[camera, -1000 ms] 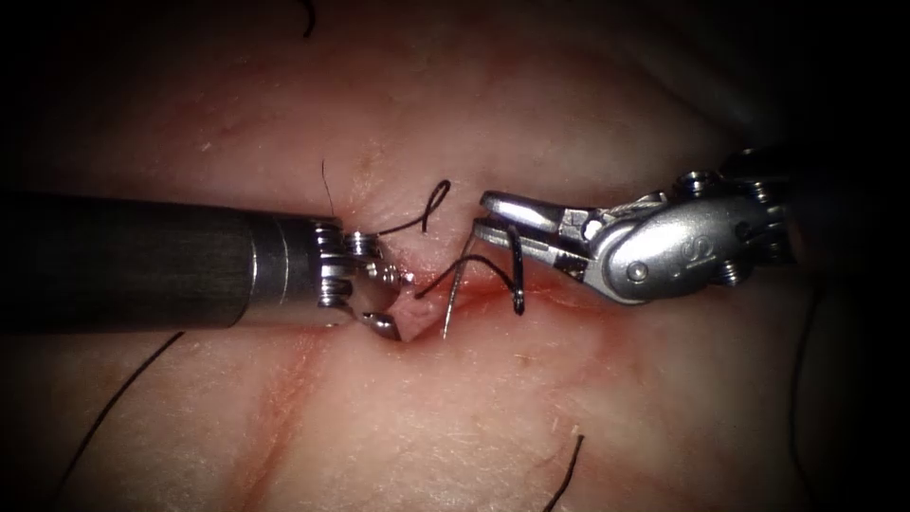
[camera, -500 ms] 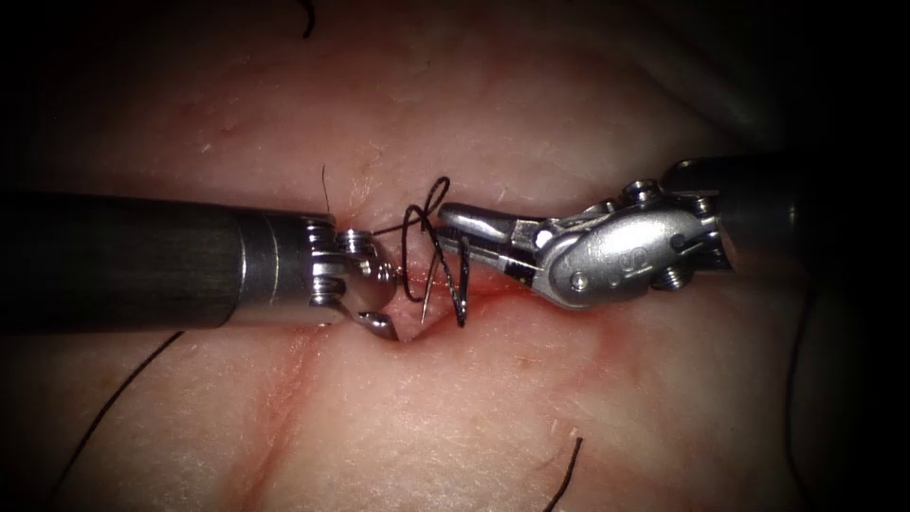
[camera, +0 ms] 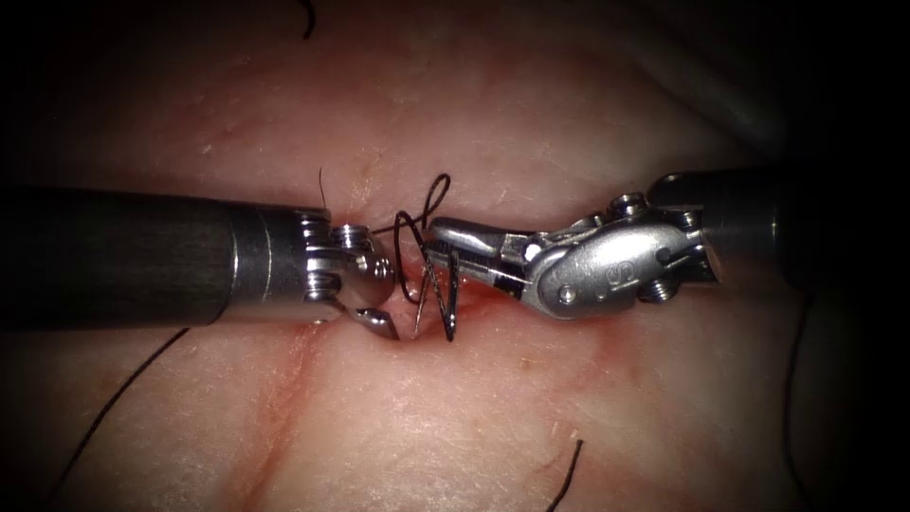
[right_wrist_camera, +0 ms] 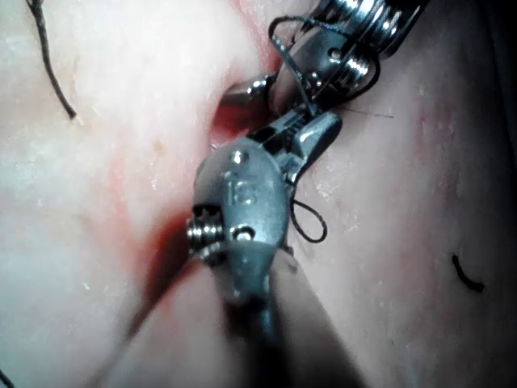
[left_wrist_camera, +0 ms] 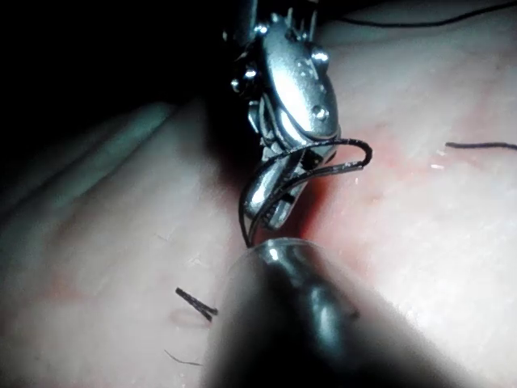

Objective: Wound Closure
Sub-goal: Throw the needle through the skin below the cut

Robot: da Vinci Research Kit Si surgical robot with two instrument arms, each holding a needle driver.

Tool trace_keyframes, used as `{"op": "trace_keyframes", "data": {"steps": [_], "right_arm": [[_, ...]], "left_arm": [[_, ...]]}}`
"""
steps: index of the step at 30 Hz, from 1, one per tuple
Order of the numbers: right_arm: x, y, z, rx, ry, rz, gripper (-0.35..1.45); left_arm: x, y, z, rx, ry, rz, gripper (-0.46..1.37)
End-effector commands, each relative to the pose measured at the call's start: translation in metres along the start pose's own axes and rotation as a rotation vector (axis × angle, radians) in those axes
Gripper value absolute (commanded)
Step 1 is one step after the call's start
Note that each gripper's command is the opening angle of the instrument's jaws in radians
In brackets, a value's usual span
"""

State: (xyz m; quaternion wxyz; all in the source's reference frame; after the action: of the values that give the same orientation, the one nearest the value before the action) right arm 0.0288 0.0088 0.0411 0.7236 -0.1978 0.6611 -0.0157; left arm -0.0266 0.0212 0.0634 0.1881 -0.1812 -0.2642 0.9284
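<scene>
My left tool [camera: 384, 299] lies on the left of the cut [camera: 502, 289], jaws parted and holding nothing. My right tool [camera: 436, 244] comes in from the right, its tip almost touching the left tool. Its jaws are slightly parted, with dark thread [camera: 450, 305] looped around them. The thin needle [camera: 422, 305] hangs point down just below that tip, over the cut and between the tools; the right tool's jaw tips hold it, and I cannot tell whether its point is in the tissue. The left wrist view shows the thread loop [left_wrist_camera: 355, 158] round the right tool [left_wrist_camera: 295, 105]. The right wrist view shows it [right_wrist_camera: 311, 222] beside the right tool's jaws.
Red fluid [camera: 540, 284] lines the cut under the right tool. A curl of thread [camera: 438, 190] stands above the tools. Cut thread ends [camera: 566, 469] lie on the tissue [camera: 455, 417] in front, and long strands run at the left [camera: 114, 403] and right [camera: 791, 379].
My right tool has moved left towards the left tool, carrying the thread loops and the hanging needle with it. The left tool has barely moved.
</scene>
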Motion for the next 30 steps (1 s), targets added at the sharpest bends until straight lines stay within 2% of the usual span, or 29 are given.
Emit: {"op": "trace_keyframes", "data": {"steps": [1, 6, 10, 14, 20, 22, 30], "right_arm": [[0.0000, -0.0001, -0.0001, -0.003, -0.003, 0.004, -0.35], [-0.0003, 0.0002, -0.0003, -0.003, -0.003, 0.009, -0.35], [-0.0004, 0.0004, -0.0006, -0.002, -0.003, 0.016, -0.35], [-0.0003, 0.0007, -0.0008, -0.008, -0.012, 0.024, -0.35], [-0.0005, 0.0010, -0.0010, -0.015, -0.022, 0.035, -0.35], [-0.0006, 0.0011, -0.0011, -0.012, -0.039, 0.035, -0.35], [-0.0012, 0.0008, -0.0011, 0.008, -0.078, 0.027, -0.35]], "left_arm": [[0.0002, 0.0000, -0.0006, 0.032, 0.007, 0.002, 0.66], [0.0017, 0.0007, -0.0041, 0.082, 0.061, 0.030, 0.52], [0.0026, 0.0021, -0.0057, 0.097, 0.096, 0.056, 0.51], [0.0024, 0.0033, -0.0057, 0.102, 0.098, 0.057, 0.40], [0.0008, 0.0054, -0.0046, 0.120, 0.093, 0.049, 0.27], [0.0000, 0.0064, -0.0042, 0.128, 0.090, 0.037, 0.16], [-0.0009, 0.0103, -0.0032, 0.129, 0.108, 0.021, -0.01]]}}
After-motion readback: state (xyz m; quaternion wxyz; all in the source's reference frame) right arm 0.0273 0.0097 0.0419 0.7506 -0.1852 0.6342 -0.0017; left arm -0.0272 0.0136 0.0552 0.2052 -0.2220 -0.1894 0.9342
